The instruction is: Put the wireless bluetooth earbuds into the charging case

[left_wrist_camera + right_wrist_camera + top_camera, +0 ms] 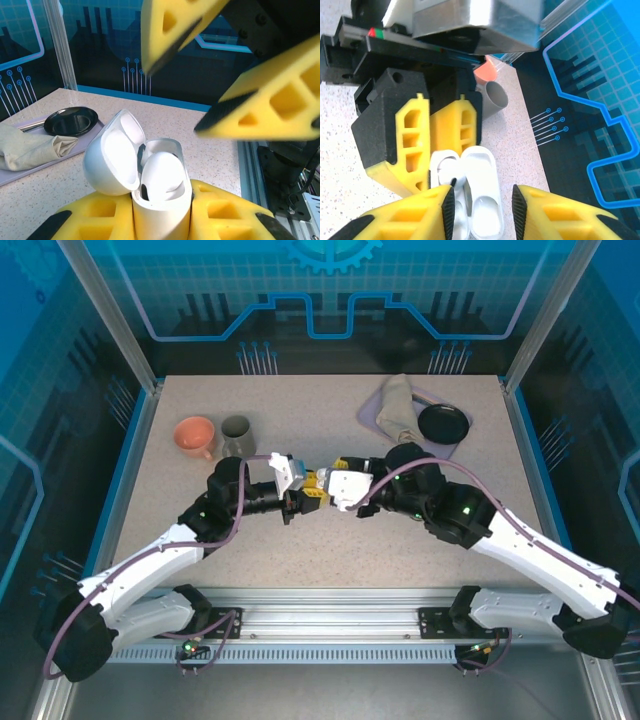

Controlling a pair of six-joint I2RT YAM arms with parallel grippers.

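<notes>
White pebble-shaped plastic charging case [161,212], lid [111,160] up, clamped in left tool [160,220]; white earbud [164,172] seemingly seated inside; right tool [482,199] partly open, empty.

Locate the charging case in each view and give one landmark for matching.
Top external: table centre, tucked where left gripper and right gripper meet; too small to tell apart.
Left wrist: charging case bottom centre, lid open leftward, clamped in the left gripper.
Right wrist: bottom centre, open, seen from above.
Landmark: the left gripper, its yellow jaws holding the charging case.
</notes>
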